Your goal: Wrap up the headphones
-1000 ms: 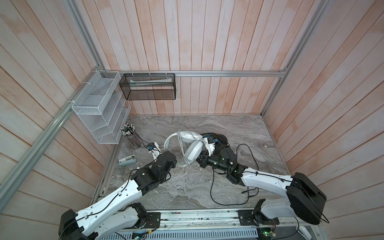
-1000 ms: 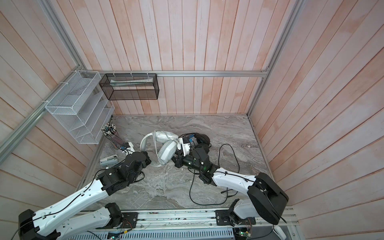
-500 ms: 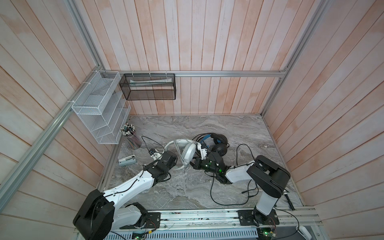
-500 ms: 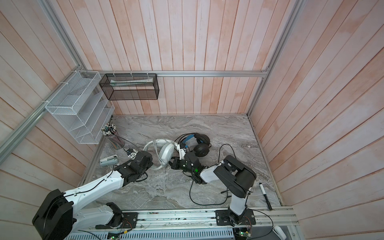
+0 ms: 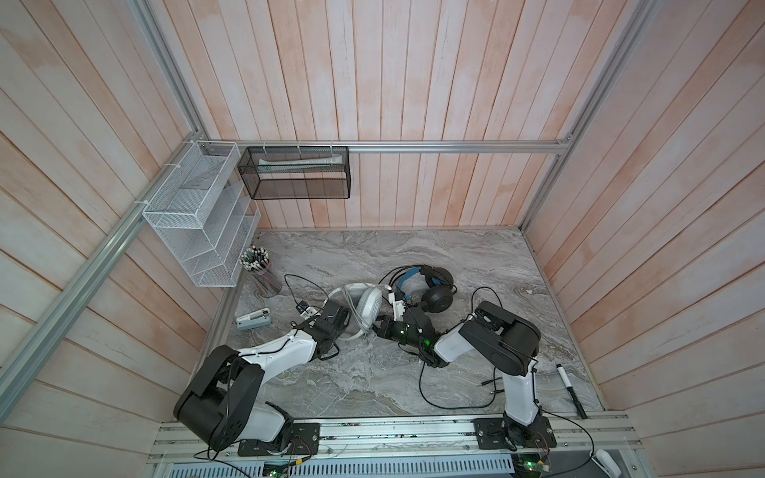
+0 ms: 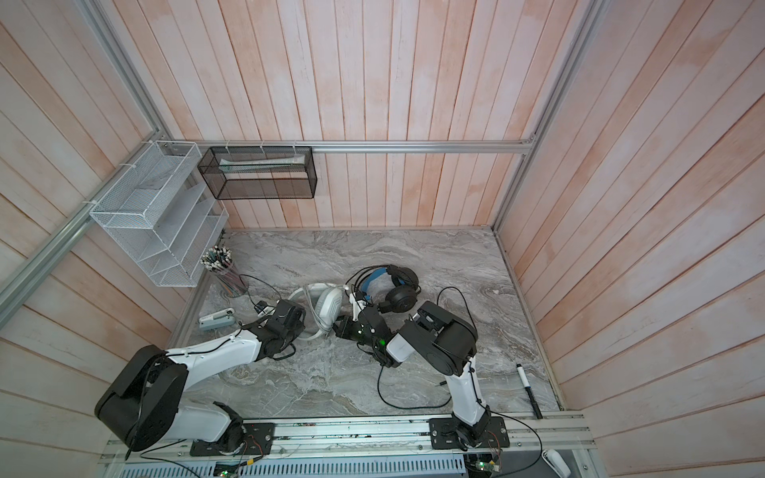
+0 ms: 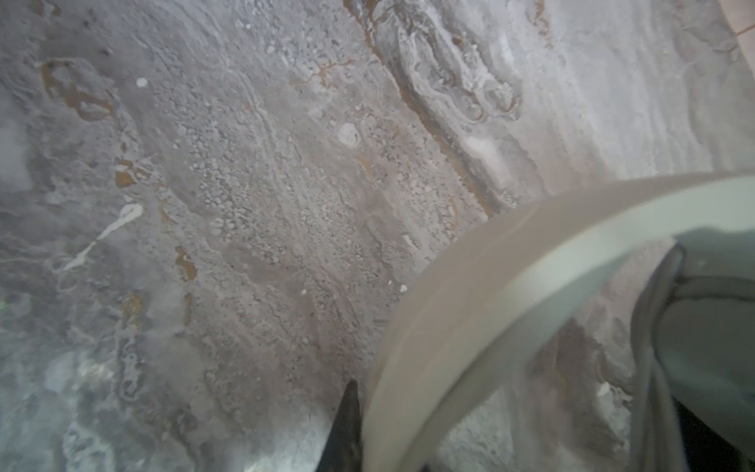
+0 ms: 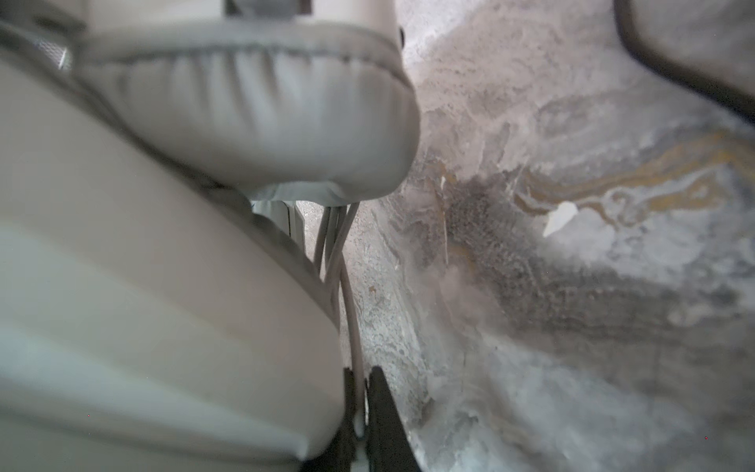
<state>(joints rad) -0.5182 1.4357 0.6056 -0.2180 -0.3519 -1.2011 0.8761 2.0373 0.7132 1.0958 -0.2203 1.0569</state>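
Around the white headset (image 5: 366,302) both my arms sit in close, as both top views show. It rests about mid-way across the marble table (image 5: 414,252), with the ear cups together and the headband (image 7: 470,310) arcing out toward my left arm.

Left arm: shoulder and elbow are folded low by the rail. The forearm stretches out nearly flat just over the table, with the wrist aimed at the white headset. The left gripper (image 5: 345,327) is on the headband. In the left wrist view one dark fingertip (image 7: 347,425) presses tight against the band's edge, and the other finger is hidden behind the band. Jaws are pinched together on that band.

Right arm: the upper link stands up from the rail and the elbow is bent sharp. The forearm slopes down and reaches toward the near side of the white headset, wrist low. The right gripper (image 8: 361,412) sits just beside the ear cushion (image 8: 245,110). In the right wrist view both fingertips are nipped on one strand of the white cable (image 8: 349,302). More strands run from there up under the cushion.

The black headset (image 5: 430,287) lies just beside the white headset on its far right, with neither gripper on it. Its black cable (image 5: 455,408) loops loose on the table nearer the rail than the white headset, passing under my right forearm.
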